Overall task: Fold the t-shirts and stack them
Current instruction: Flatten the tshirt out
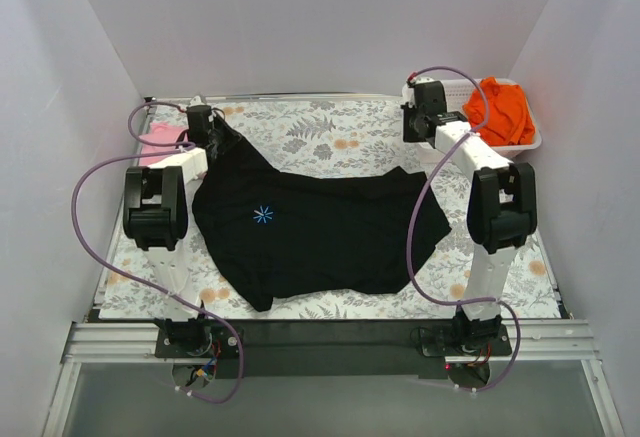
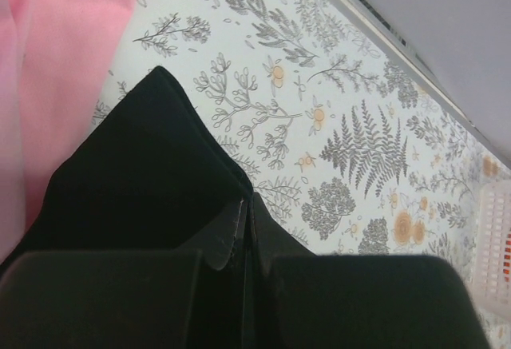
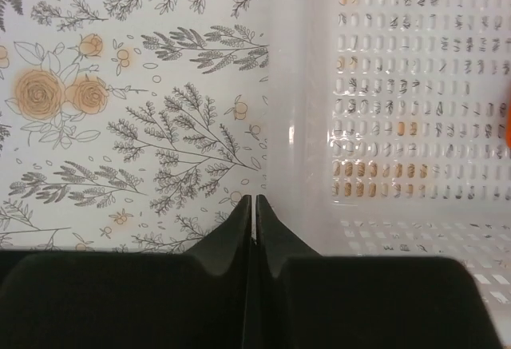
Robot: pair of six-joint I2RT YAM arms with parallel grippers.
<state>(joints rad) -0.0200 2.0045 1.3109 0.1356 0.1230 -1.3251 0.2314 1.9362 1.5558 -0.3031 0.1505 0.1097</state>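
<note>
A large black t-shirt (image 1: 320, 232) with a small blue starburst mark lies spread across the flowered table cover. My left gripper (image 1: 203, 122) is shut on one corner of it at the far left and holds that corner pulled up and back; in the left wrist view the black cloth (image 2: 152, 165) runs into the closed fingertips (image 2: 246, 205). A pink t-shirt (image 1: 160, 140) lies at the far left, also in the left wrist view (image 2: 56, 69). An orange t-shirt (image 1: 498, 109) sits in the white basket. My right gripper (image 3: 253, 201) is shut and empty beside the basket wall.
The white plastic mesh basket (image 1: 530, 142) stands at the far right corner; its wall (image 3: 399, 125) fills the right half of the right wrist view. White walls close in the table on three sides. Purple cables loop beside both arms.
</note>
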